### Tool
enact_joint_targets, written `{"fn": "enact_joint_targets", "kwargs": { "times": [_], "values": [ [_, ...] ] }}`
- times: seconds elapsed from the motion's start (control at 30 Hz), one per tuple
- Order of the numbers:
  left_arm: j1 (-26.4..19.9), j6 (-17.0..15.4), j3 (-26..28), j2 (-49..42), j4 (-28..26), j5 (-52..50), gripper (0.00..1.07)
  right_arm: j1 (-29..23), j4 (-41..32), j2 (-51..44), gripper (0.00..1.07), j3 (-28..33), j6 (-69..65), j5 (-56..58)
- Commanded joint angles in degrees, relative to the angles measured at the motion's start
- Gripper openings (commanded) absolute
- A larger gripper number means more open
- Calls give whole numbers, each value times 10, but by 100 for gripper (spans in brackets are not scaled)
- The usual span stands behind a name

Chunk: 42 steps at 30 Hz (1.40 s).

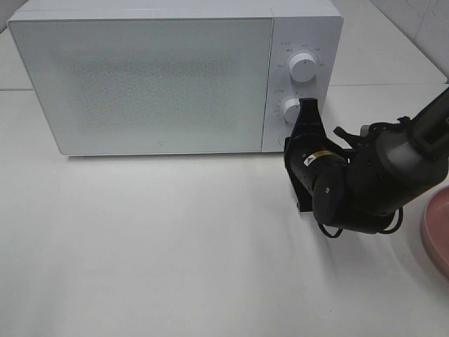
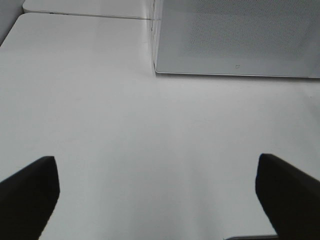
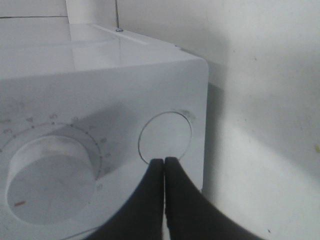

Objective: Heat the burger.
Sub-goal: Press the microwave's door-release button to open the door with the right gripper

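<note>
on the far left, over bare white table (image 2: 150,125), the left gripper (image 2: 157,200) hangs with its jaws spread as wide as they go and nothing between them; the high view does not show it. next comes the white microwave (image 1: 154,77), its door (image 1: 140,140) shut and its speckled window too opaque to see through. on the control panel right of the door sit an upper knob (image 1: 302,66) and a lower knob (image 1: 290,109), and just beside the lower one a round button (image 3: 165,136). the right gripper (image 3: 164,162) is pinched fully closed and empty, its joined tips at the rim of that button, touching it or very nearly. at the far right edge a sliver of pink plate (image 1: 438,228) shows, with no burger on the part in view. the burger appears in none of the views, so whether it sits on the hidden part of the plate or behind the door cannot be told. the step in hand looks like pressing the door release. the next move calls for a firm, square push on the button, then a retreat clear of the door's swing.
</note>
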<state>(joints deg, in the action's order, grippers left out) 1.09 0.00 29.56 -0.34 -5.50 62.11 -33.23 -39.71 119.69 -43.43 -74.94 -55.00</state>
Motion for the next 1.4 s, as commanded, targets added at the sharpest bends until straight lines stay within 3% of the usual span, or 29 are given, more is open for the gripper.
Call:
{"fn": "enact_joint_targets", "kwargs": {
  "times": [0.03, 1.4],
  "values": [
    [-1, 0, 0, -9, -5, -8, 100, 10, 3, -2, 0, -10, 14, 10],
    [-1, 0, 0, -9, -5, -8, 100, 19, -19, 57, 0, -92, 33, -25]
  ]
}}
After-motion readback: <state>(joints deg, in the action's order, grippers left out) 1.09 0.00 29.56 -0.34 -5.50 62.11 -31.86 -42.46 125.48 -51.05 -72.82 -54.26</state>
